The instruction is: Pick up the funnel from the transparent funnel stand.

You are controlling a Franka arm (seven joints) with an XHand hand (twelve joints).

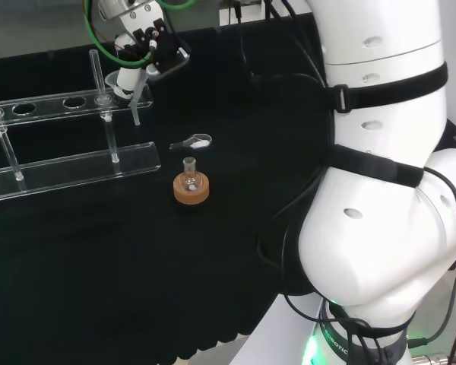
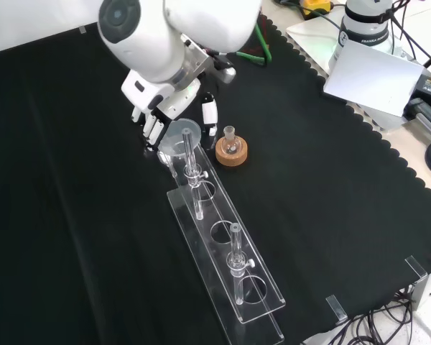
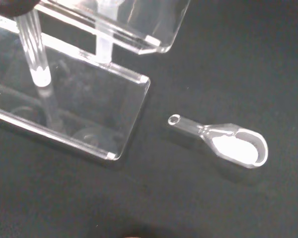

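The clear funnel [image 1: 128, 82] hangs at the right end of the transparent stand's top plate [image 1: 61, 102] in the head view, its stem [image 1: 135, 112] slanting down past the plate's edge. My black and white hand [image 1: 150, 42] is curled round its cone. From the front, the funnel's round mouth [image 2: 181, 138] sits between my fingers [image 2: 153, 128] and thumb, over the stand's [image 2: 226, 248] far end. At the wrist, the stem [image 3: 36, 54] hangs above the stand's lower plate [image 3: 89, 109]. Whether the stem still passes through a hole, I cannot tell.
A small flask on a cork ring [image 1: 191, 188] stands just in front of the stand's end, also seen from the front [image 2: 231, 150]. A clear glass scoop [image 1: 194, 141] with white powder lies on the cloth beside it [image 3: 233, 144]. Upright posts [image 2: 235, 262] rise from the stand.
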